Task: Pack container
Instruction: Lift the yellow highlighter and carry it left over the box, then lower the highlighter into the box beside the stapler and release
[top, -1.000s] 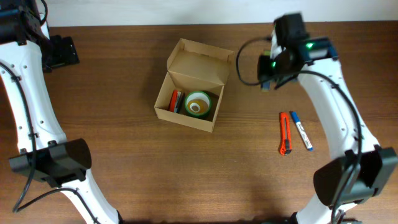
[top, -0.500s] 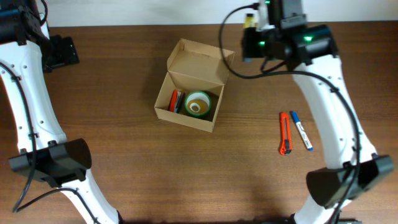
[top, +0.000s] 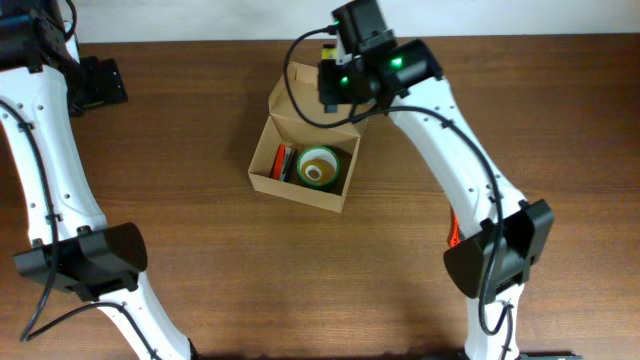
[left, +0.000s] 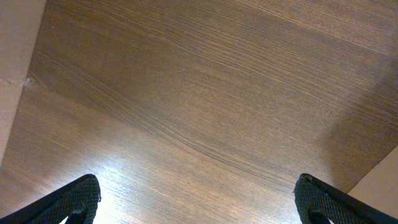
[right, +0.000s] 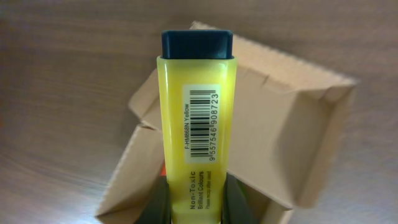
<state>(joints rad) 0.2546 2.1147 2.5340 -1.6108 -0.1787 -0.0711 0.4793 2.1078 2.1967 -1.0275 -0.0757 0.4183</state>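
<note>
Brown wood grain runs across the whole table (top: 200, 260), dark and matte from overhead, and a pale strip of wall (top: 200, 18) borders its far edge. Your container (top: 303, 152) sits on the bare wood left of centre, turned slightly askew, with its lid (top: 322, 96) standing open on the far side. Inside it you can see a green tape roll (top: 318, 167) and, just beside that against the left wall, a red item (top: 284, 161) too small to identify. Your right gripper (right: 196, 200) is clamped on a yellow highlighter (right: 196, 106), dark cap pointing away from the camera and barcode label facing it. In the right wrist view the highlighter hangs above the open box, with blurred wood around it. Your left gripper (left: 199, 205) is spread wide with nothing between the fingers. It sits at the table's far left corner, well apart from the box. Its camera shows wood grain with a bright patch of glare near the bottom and a tan strip (left: 13, 68) along the left side that you cannot identify.
</note>
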